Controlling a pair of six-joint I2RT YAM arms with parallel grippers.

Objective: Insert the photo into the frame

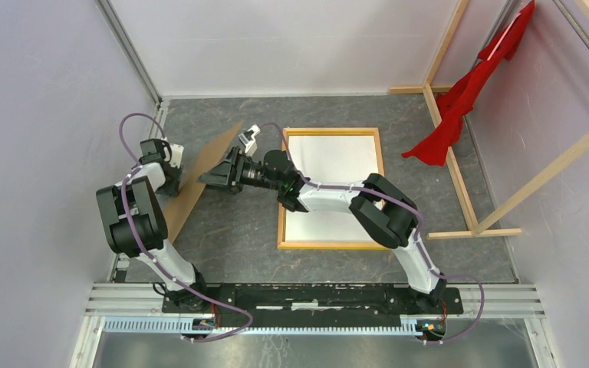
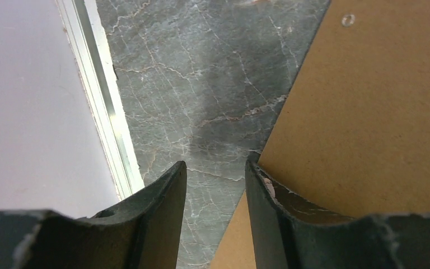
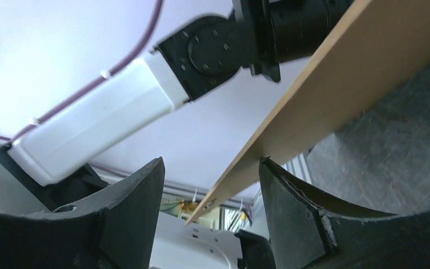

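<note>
Photo (image 1: 333, 157) apart from right claw (image 1: 208, 179)

Black-and-white left arm (image 1: 134, 218) bent sharply at the elbow, left fingers (image 2: 162, 213) parted. Right arm (image 1: 333, 198) stretched across toward the left arm, right fingers (image 3: 129, 207) spread wide.

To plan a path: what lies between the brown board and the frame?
The right gripper and its wrist, above bare table; the top view shows it.

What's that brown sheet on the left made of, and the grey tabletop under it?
The brown sheet looks like fibreboard or stiff card: matte, even tan, thin straight edge. The tabletop looks like grey stone with pale veins, though it may be a printed laminate.
</note>
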